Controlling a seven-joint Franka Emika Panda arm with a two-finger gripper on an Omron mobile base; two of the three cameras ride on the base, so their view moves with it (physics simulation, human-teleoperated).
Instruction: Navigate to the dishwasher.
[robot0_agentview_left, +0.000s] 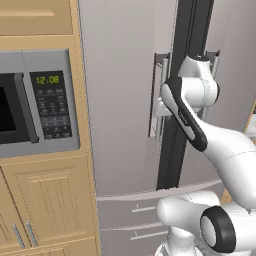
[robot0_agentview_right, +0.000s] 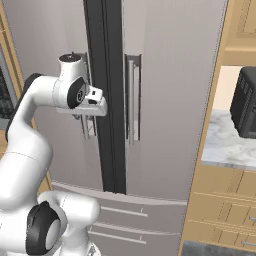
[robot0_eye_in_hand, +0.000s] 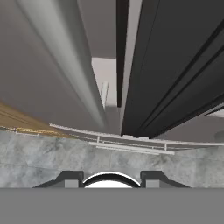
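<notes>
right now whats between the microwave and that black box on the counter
The grey double-door fridge with its dark centre seam stands between the microwave and the black box, seen in both base views; the arm is in front.

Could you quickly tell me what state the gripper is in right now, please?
Gripper: open, holding nothing, fingertips apart at the bottom of the hand view.

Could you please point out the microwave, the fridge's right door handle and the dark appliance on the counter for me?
microwave (robot0_agentview_left: 47, 104), left base view, on its keypad panel under the green clock.
fridge's right door handle (robot0_agentview_right: 132, 100), right base view, mid-length of the vertical bar.
dark appliance (robot0_agentview_right: 246, 105), right base view, on its slatted side.
</notes>
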